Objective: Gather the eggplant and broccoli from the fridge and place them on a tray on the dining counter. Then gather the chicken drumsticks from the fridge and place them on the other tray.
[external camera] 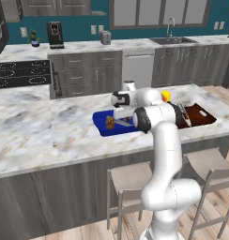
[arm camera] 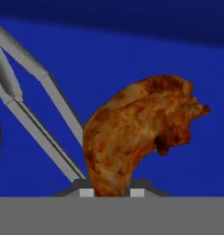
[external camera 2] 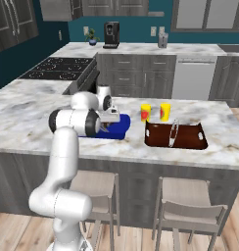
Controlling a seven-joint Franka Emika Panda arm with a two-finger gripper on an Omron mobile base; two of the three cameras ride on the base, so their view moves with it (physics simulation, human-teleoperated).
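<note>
One white robot arm is reaching over the marbled grey-and-white dining counter (external camera: 36, 136), and its two-finger gripper (arm camera: 112, 193) is hanging low over one blue rectangular tray (external camera: 101, 126). In the hand view the two small light grey finger tips are pinching narrowly on the lower end of one browned, glossy chicken drumstick (arm camera: 141, 128), which is rising up from between them against the blue tray floor. From the left base view the same drumstick (external camera: 109, 123) is showing as a small brown lump just above the tray, with the gripper clamped on it. A pair of long grey metal tongs (arm camera: 36, 105) is lying across the blue tray beside the drumstick, its two arms spreading toward the upper left of the hand view.

One dark brown rectangular tray (external camera 2: 190, 142) with cut-out handles is sitting on the same counter, well apart to the robot's right of the blue one, and a second slim metal utensil (external camera 2: 173, 131) is lying across it. Two yellow cups (external camera 2: 165, 111) are standing side by side just behind the brown tray; one is carrying a red mark, too small to read. Two grey-seated stools (external camera 2: 182, 208) are standing under the counter edge. On the back counter one black coffee machine (external camera 2: 111, 34) and one small potted plant (external camera 2: 92, 36) are standing near each other. No writing is legible anywhere.
</note>
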